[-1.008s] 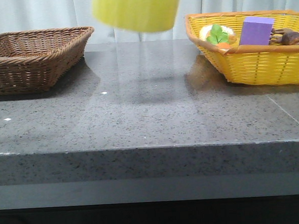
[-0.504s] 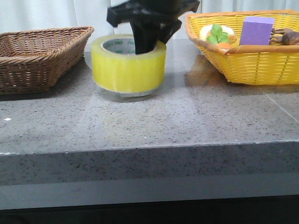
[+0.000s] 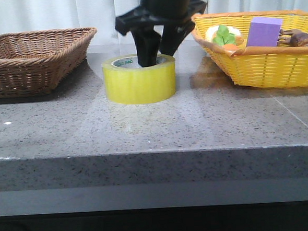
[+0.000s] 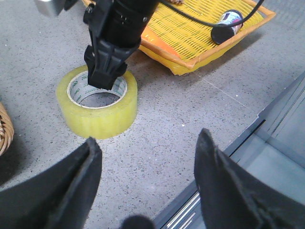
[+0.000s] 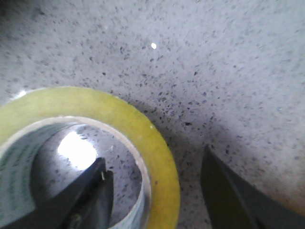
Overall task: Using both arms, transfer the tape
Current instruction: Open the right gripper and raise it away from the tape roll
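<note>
Roll of packing tape (image 3: 139,78) lying flat on the grey stone desk (image 3: 154,126), between the two baskets. The right hand (image 3: 155,51) straddles the roll's wall at its 1 o'clock side, one finger inside the core and one outside; the right wrist view shows a clear gap on both sides of the wall, so the fingers are spread and grip nothing. The left hand (image 4: 147,188) hovers well apart from the roll, fingers wide and empty. Judged step: release onto the desk. To do it well, the right hand should lift straight up so the inner finger does not drag the core, and the left need not come in. Brown wicker basket (image 3: 33,57), at 9 o'clock of the roll: contents not visible. Yellow basket (image 3: 260,62), at 3 o'clock: purple block (image 3: 264,32), green leafy toy (image 3: 223,35), and a brown item at its far edge
</note>
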Robot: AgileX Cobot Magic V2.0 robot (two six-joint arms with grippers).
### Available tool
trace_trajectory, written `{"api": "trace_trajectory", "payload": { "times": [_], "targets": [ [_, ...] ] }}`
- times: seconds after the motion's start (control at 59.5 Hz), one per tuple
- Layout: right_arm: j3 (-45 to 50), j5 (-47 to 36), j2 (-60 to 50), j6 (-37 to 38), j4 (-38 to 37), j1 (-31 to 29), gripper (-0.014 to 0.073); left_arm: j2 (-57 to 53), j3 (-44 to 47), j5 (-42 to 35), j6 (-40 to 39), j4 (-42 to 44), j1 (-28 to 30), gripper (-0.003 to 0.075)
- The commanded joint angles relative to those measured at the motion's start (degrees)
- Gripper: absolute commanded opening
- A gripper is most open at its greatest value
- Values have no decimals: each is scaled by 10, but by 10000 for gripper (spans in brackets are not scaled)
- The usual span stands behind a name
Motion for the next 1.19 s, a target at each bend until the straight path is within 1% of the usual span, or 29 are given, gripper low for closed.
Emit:
{"api": "trace_trajectory", "payload": {
  "times": [0.0,0.168,0.286,0.403,0.655,0.773,1.042,1.176],
  "targets": [
    [-21,-14,-75,-6,10,-1,447,-2,-15,-43,-5,-6,-6,419],
    [0,-15,-143,-6,46,-20,447,-2,-15,-43,-5,-6,-6,419],
    [61,-37,-210,-6,77,-42,447,-2,-15,-43,-5,-6,-6,419],
    [153,-77,-296,-6,100,-53,447,-2,-15,-43,-5,-6,-6,419],
    [341,-162,-481,-6,109,-53,447,-2,-15,-43,-5,-6,-6,419],
    [409,-192,-561,-7,109,-53,447,-2,-15,-43,-5,-6,-6,419],
    [536,-199,-723,-7,109,-53,447,-2,-15,-44,-5,-6,-6,419],
    [572,-202,-775,-7,109,-53,447,-2,-15,-44,-5,-6,-6,419]
  ]
}}
